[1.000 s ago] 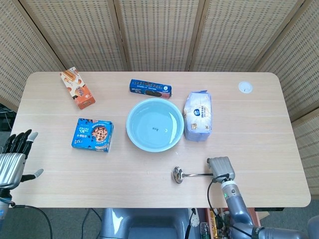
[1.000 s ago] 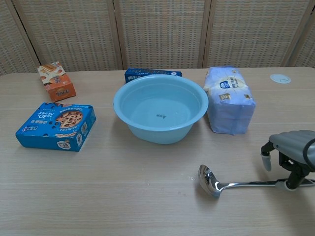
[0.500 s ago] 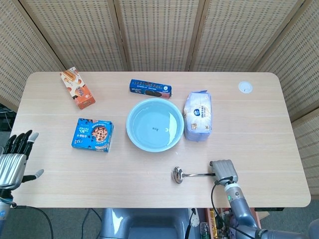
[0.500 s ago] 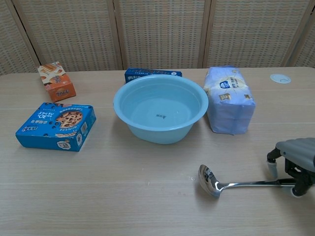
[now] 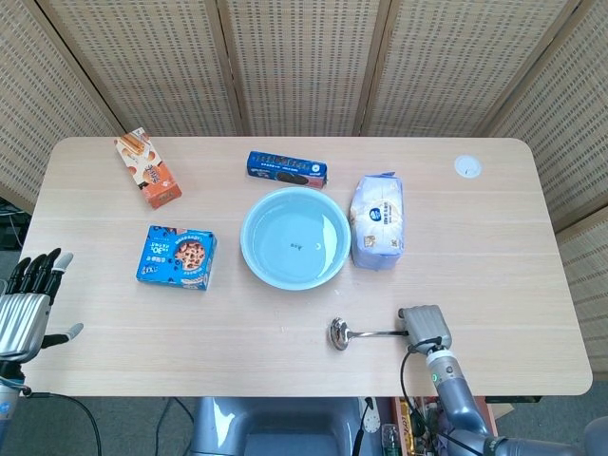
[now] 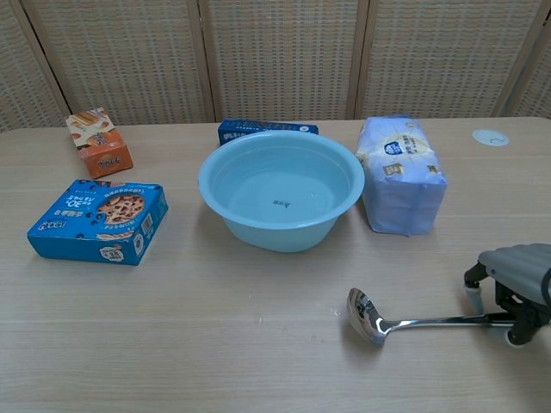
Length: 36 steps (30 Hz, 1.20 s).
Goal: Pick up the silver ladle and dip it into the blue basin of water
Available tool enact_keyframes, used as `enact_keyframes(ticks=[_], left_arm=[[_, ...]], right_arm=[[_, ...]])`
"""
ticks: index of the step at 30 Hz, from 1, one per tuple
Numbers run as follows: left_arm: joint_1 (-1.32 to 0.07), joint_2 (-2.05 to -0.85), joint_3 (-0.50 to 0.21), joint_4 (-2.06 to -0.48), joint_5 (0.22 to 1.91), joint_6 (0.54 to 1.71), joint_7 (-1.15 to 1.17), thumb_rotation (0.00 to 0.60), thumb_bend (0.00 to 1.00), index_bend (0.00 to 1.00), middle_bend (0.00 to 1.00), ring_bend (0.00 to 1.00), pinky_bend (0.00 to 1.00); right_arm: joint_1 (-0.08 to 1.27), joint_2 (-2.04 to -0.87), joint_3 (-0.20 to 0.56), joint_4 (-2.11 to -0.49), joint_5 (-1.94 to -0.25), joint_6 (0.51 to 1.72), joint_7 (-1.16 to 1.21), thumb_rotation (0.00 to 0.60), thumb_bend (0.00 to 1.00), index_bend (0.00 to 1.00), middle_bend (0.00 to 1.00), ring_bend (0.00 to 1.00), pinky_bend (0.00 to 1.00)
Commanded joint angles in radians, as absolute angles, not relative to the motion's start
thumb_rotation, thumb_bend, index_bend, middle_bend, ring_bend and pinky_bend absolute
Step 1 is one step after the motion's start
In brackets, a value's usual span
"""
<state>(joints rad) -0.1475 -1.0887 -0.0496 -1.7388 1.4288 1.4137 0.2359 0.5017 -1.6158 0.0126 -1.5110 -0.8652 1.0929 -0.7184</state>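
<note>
Chest view: silver ladle (image 6: 413, 322) lies crosswise, bowl leftward.

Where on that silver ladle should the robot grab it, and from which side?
Probably by the far end of the handle, coming from above on the right. The silver ladle lies flat, its thin handle pointing toward the right hand, already over that end, while the round bowl offers little to hold.

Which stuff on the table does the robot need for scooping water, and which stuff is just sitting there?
Needed:
silver ladle, lying on the table
blue basin, with water in it
right hand, at the ladle's handle end

Just sitting there:
orange box
blue cookie box
dark blue packet
white-and-blue bag
</note>
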Motion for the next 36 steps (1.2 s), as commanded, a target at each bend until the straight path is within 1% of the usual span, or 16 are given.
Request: enact_keyframes(ticks=[1,7,10,13,18,20,25,30,36], left_arm=[[-0.148,-1.088,-0.050,-1.739,1.428,1.414,0.236,0.600,0.00,0.00,0.00,0.00,0.00],[-0.146,-1.087,-0.050,-1.737,1.426,1.416,0.230,0.600,0.00,0.00,0.00,0.00,0.00],[-0.145,-1.086,-0.050,-1.736,1.428,1.418,0.226,0.600,0.00,0.00,0.00,0.00,0.00],[-0.145,-1.085,-0.049,-1.735,1.428,1.417,0.223,0.600,0.00,0.00,0.00,0.00,0.00],[-0.145,-1.085,-0.049,-1.735,1.428,1.417,0.222,0.600,0.00,0.00,0.00,0.00,0.00],[-0.146,-1.085,-0.048,-1.734,1.428,1.416,0.221,0.600,0.00,0.00,0.00,0.00,0.00],[-0.147,-1.083,-0.049,-1.734,1.426,1.413,0.217,0.600,0.00,0.00,0.00,0.00,0.00],[-0.151,-1.082,-0.053,-1.732,1.418,1.405,0.210,0.600,0.00,0.00,0.00,0.00,0.00],[-0.158,-1.079,-0.057,-1.730,1.413,1.395,0.202,0.600,0.00,0.00,0.00,0.00,0.00]], right_arm=[[0.504,-1.620,0.015,-1.507,-0.861,1.093,-0.724,0.600,0.34,0.50,0.94,0.94,1.00],[0.511,-1.621,0.015,-1.503,-0.831,1.084,-0.753,0.600,0.38,0.53,0.94,0.94,1.00],[0.513,-1.623,0.014,-1.501,-0.823,1.082,-0.759,0.600,0.43,0.59,0.94,0.94,1.00],[0.512,-1.624,0.017,-1.500,-0.829,1.083,-0.748,0.600,0.53,0.64,0.94,0.94,1.00],[0.507,-1.605,0.026,-1.516,-0.857,1.081,-0.702,0.600,0.71,0.66,0.94,0.94,1.00],[0.505,-1.596,0.029,-1.522,-0.884,1.087,-0.678,0.600,0.74,0.67,0.95,0.94,1.00],[0.498,-1.546,0.034,-1.562,-0.942,1.076,-0.602,0.600,0.75,0.69,0.95,0.94,1.00],[0.493,-1.452,0.050,-1.640,-0.999,1.060,-0.507,0.600,0.75,0.70,0.95,0.94,1.00],[0.494,-1.356,0.064,-1.730,-1.025,1.063,-0.478,0.600,0.75,0.70,0.95,0.94,1.00]])
